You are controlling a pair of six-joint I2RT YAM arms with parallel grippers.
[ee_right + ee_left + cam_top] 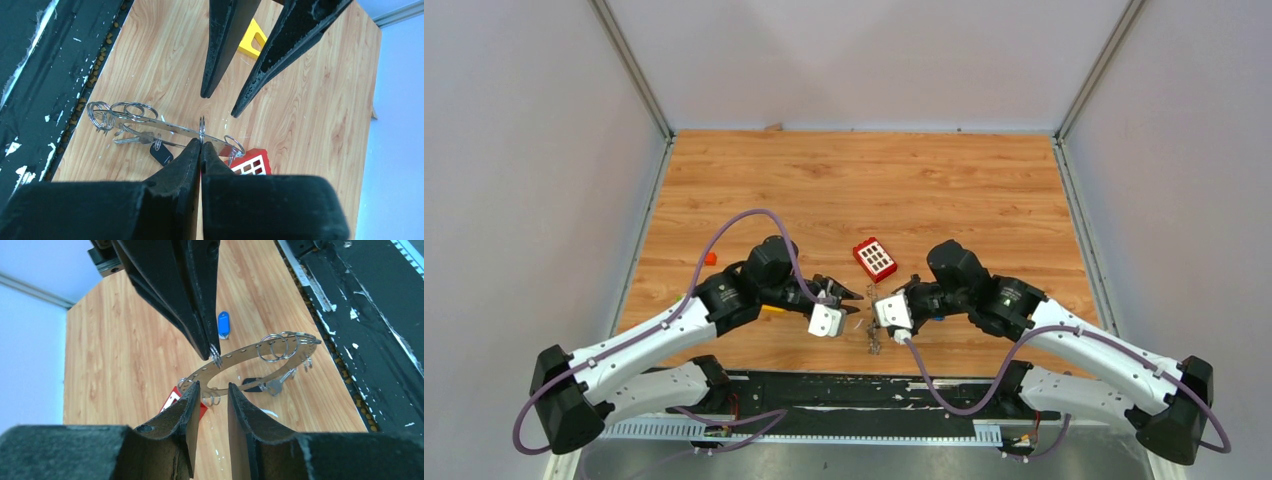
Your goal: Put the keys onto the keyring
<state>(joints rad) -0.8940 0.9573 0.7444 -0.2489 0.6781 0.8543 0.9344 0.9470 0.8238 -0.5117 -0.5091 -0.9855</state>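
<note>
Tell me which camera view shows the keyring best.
Left wrist view: the keyring shows its curved band with holes. The right wrist view sees it nearly edge-on; the top view shows only a glint.

Overhead view: bright, even, diffuse light from above. Wooden table [984,190] is evenly lit, no hard glare. Shadows are soft and short, pooled under the arms at lower centre. Focus is sharp throughout, with slight bowing at the edges.

Wrist views: left gripper fingers [186,415] and right gripper fingers [182,170] along the bottom edge are soft and dark (matte black swallows detail). Keyring [245,349] throws small bright glints mid-frame. Wall [30,315] at upper left washes to pale blue. Straight lines lean toward the corners.
</note>
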